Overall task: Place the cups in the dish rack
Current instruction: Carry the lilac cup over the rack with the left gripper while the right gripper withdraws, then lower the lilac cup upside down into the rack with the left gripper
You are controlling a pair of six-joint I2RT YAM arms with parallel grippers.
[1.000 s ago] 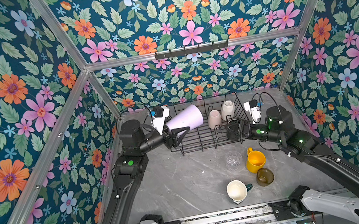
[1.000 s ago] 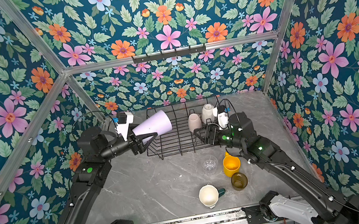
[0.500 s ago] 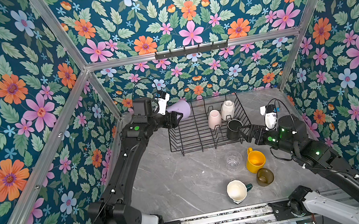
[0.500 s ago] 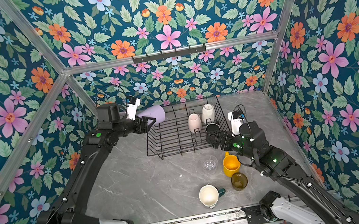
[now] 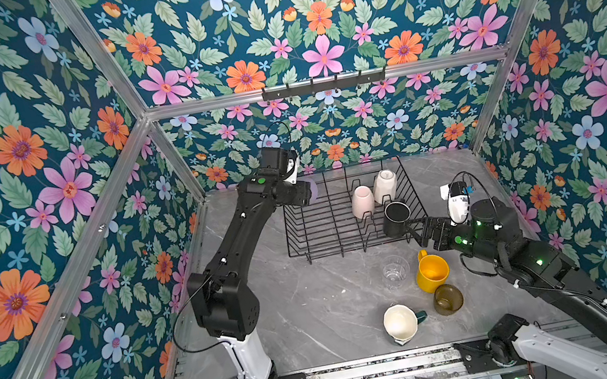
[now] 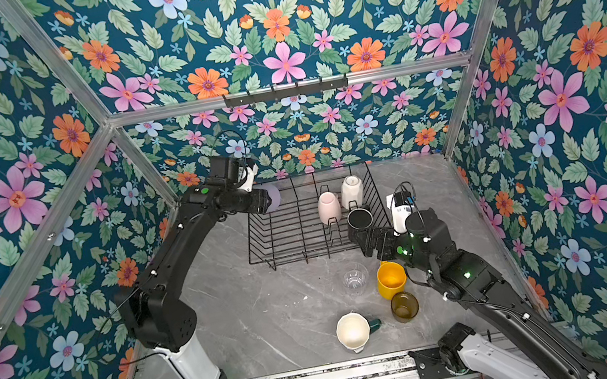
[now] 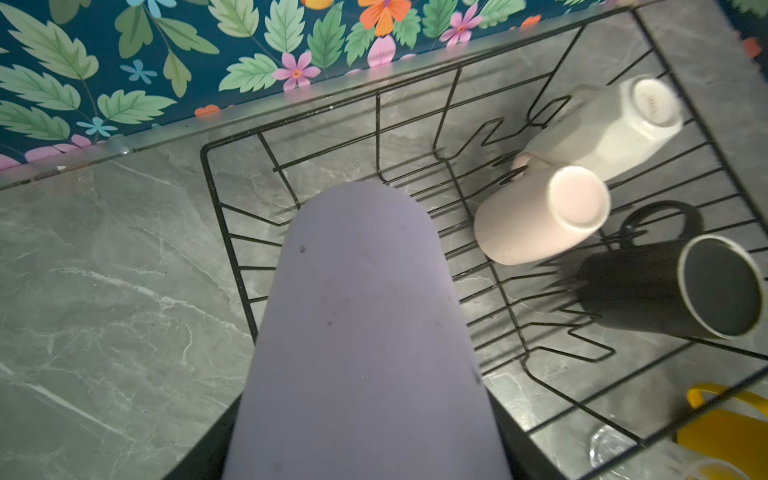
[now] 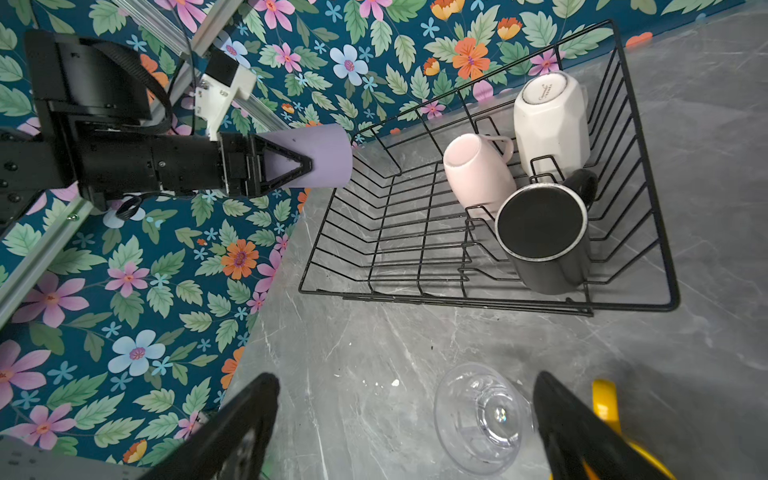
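At the far middle of the tabletop [image 5: 315, 315], the dish rack [image 5: 325, 229] stands where it stood a second ago, but both arms have shifted. The left arm [image 5: 228, 250] has stretched out from the rack's near left side to its far left corner. The left claw [image 8: 305, 164] is still grasping the lilac tumbler [image 8: 328, 153], held sideways in the air over that corner's rim. The right arm [image 5: 538, 263] has drawn back from the rack toward the tabletop's right edge. The right claw [image 8: 403, 378], which was at the black mug [image 5: 395, 218], now hangs released with its jaws wide apart, just outside the rack's near right corner and near the clear glass [image 5: 394, 271]. The black mug sits tilted inside that corner.

There are one rack, two arms, two claws and eight cups. Three cups are in the rack: the black mug, the white mug [image 5: 384, 184] and the pink mug [image 5: 362, 201]. The white and pink mugs stand bottom-up over the prongs on the right side. One cup, the tumbler, is in the left claw. Four are on the tabletop in front of the rack's right half. The yellow mug [image 5: 431, 273] stands upright just beside the clear glass, and the amber glass [image 5: 447, 299] is nearer the front edge. The green mug [image 5: 400, 323], cream inside, stands upright.
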